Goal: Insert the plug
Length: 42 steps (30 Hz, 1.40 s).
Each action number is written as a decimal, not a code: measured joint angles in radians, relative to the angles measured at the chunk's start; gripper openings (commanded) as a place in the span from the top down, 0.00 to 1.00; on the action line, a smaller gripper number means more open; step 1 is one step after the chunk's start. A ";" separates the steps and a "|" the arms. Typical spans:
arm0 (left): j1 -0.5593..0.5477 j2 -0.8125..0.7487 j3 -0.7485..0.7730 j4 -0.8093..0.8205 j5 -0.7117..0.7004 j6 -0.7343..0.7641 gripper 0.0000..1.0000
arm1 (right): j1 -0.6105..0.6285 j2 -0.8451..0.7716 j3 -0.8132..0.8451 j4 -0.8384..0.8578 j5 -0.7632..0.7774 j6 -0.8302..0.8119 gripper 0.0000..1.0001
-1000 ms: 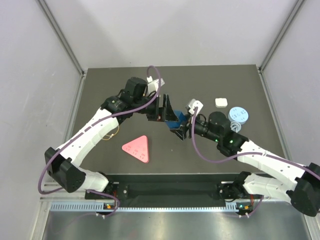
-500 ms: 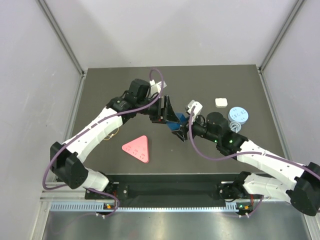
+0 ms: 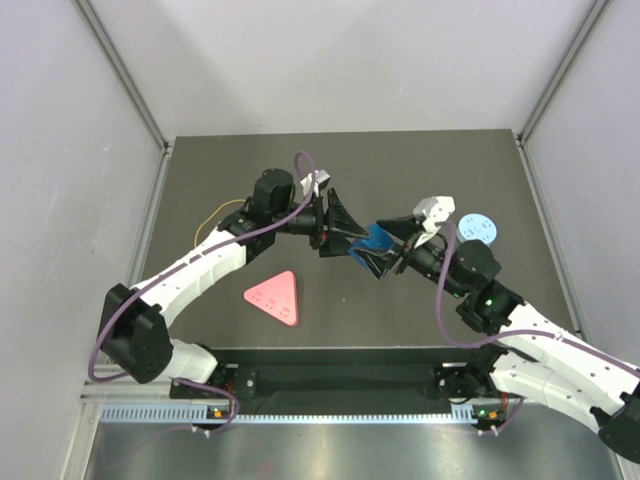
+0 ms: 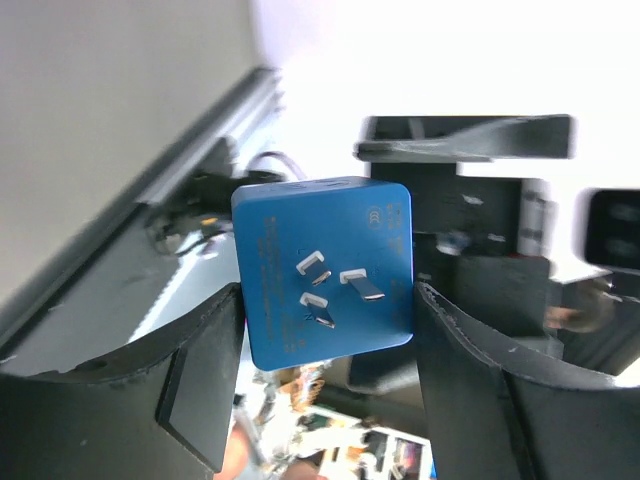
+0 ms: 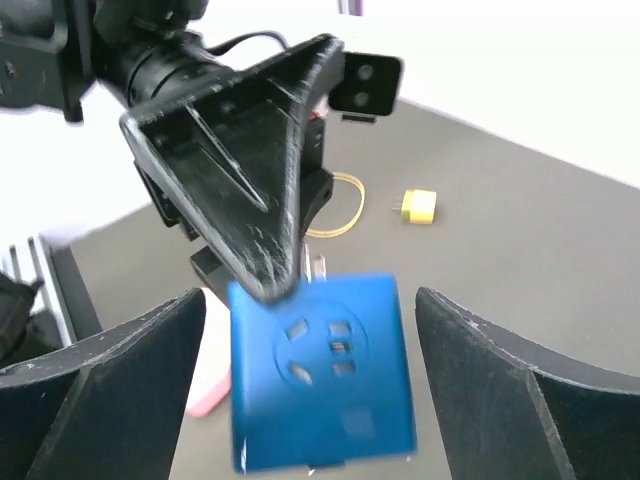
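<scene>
The left fingers [image 4: 200,380] are clamping the blue plug [image 4: 322,268] by its two sides, and its three metal prongs are pointing back at the left wrist camera. The right fingers [image 5: 105,385] are standing wide apart, one on either side of the plug's far face with its socket holes. A gap is showing on both sides, so the right gripper [image 5: 308,300] is touching nothing. The left gripper [image 3: 360,238] is holding the plug in the air over the middle of the table [image 3: 500,170], between the two wrists and well in from every edge. A pink triangle [image 3: 275,297] is lying on the near side, well apart from the plug. A pale blue disc [image 3: 478,228] is sitting just right of the right wrist, and a yellow loop [image 3: 215,215] is lying beside the left forearm. Compared with a second ago, both grippers and the plug are sitting further right, and the right wrist is now covering the small white block beside the disc.
</scene>
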 measured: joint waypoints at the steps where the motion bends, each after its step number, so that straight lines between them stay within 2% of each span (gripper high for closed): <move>1: 0.000 -0.010 -0.011 0.040 0.005 -0.040 1.00 | -0.004 -0.016 -0.010 0.015 -0.002 0.000 0.15; 8: 0.001 -0.064 -0.096 0.347 0.023 -0.304 1.00 | -0.032 -0.034 -0.018 0.104 -0.019 0.018 0.15; 13: 0.001 -0.064 -0.133 0.492 0.022 -0.431 1.00 | -0.043 -0.044 -0.053 0.161 -0.034 0.036 0.18; 14: 0.001 -0.064 -0.139 0.517 0.021 -0.450 1.00 | -0.043 -0.043 -0.058 0.174 -0.038 0.042 0.19; 16: 0.001 -0.064 -0.148 0.552 0.021 -0.480 1.00 | -0.043 -0.042 -0.059 0.187 -0.050 0.045 0.33; 17: 0.001 -0.064 -0.152 0.576 0.018 -0.494 1.00 | -0.043 -0.041 -0.059 0.195 -0.056 0.050 0.44; 21: 0.002 -0.064 -0.171 0.640 0.018 -0.542 1.00 | -0.045 -0.037 -0.065 0.235 -0.077 0.065 0.51; 24: 0.001 -0.064 -0.194 0.681 0.018 -0.577 1.00 | -0.045 -0.039 -0.087 0.273 -0.082 0.080 0.47; 27: -0.001 -0.064 -0.227 0.739 0.014 -0.623 1.00 | -0.049 -0.044 -0.108 0.307 -0.096 0.101 0.39; 33: -0.007 -0.061 -0.268 0.894 0.007 -0.744 1.00 | -0.051 -0.043 -0.112 0.368 -0.125 0.144 0.37; 35: -0.010 -0.061 -0.268 0.926 0.007 -0.768 1.00 | -0.051 -0.042 -0.111 0.393 -0.132 0.153 0.31; 42: -0.002 -0.061 -0.269 1.002 0.001 -0.777 1.00 | -0.069 -0.026 -0.092 0.415 -0.131 0.193 0.23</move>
